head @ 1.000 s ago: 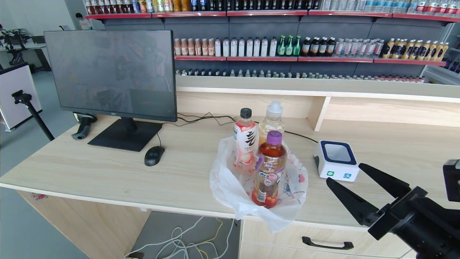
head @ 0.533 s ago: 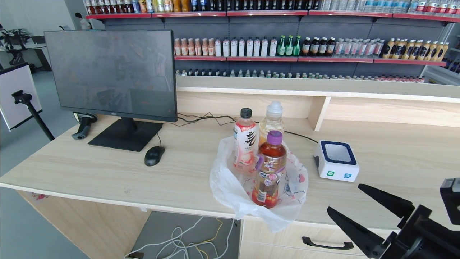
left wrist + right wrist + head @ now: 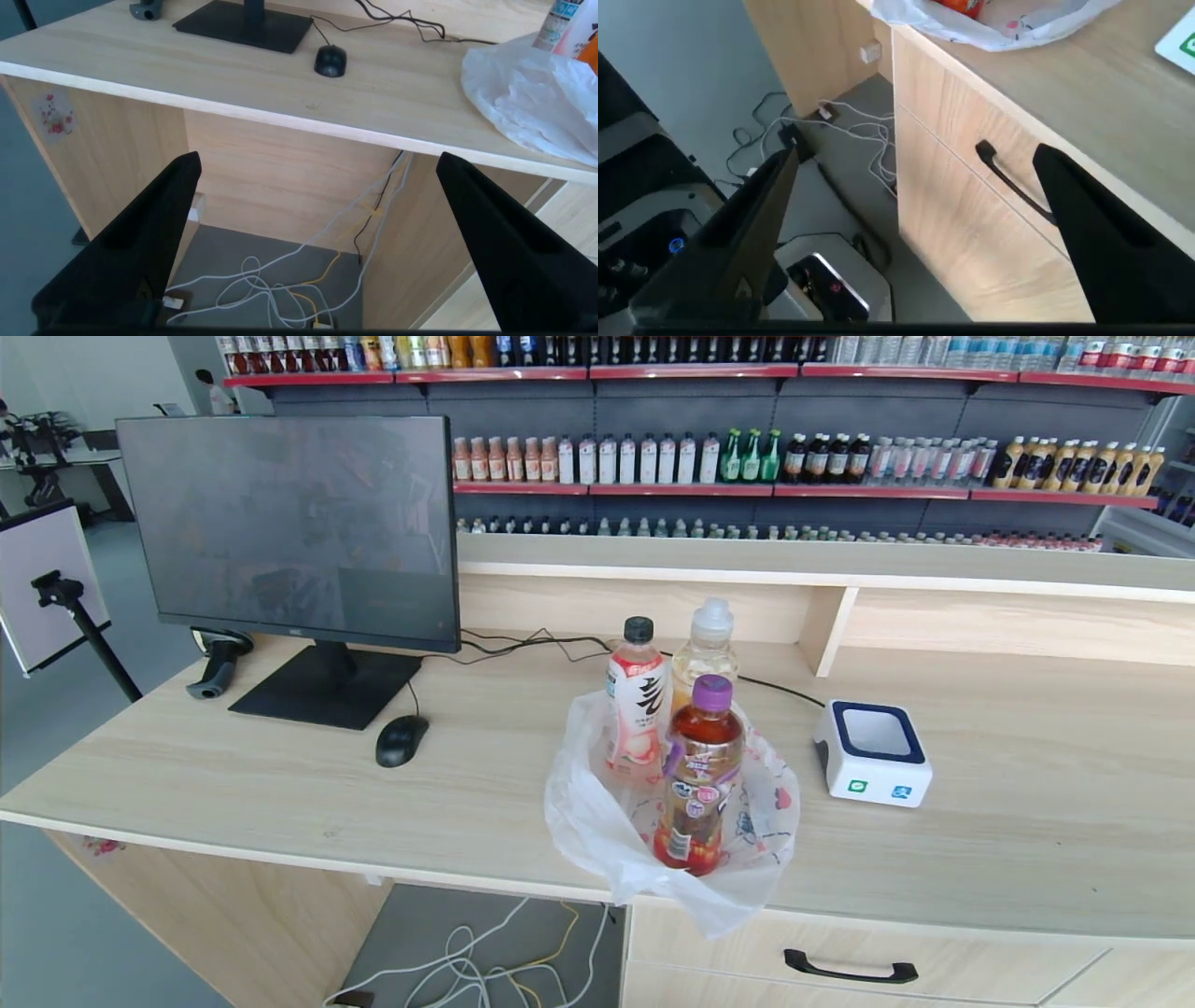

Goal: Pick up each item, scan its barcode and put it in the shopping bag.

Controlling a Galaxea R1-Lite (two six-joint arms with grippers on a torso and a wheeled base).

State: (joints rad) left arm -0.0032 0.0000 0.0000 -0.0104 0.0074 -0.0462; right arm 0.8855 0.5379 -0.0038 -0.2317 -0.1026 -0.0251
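Judging by the head view, looks near done: three bottles (image 3: 700,775) upright in shopping bag (image 3: 583,807), centre of frame, scanner (image 3: 873,753) just right of it. Left gripper (image 3: 318,161) spread wide, holding nothing, below counter (image 3: 280,86) edge. Right gripper (image 3: 915,156) same, wide and empty, low by drawer handle (image 3: 1015,184). Bag above and ahead of both; right arm probably nearer.

3 bottles (image 3: 700,756) upright in shopping bag (image 3: 579,807) | scanner (image 3: 873,754) just right of bag | mouse (image 3: 401,739) well left
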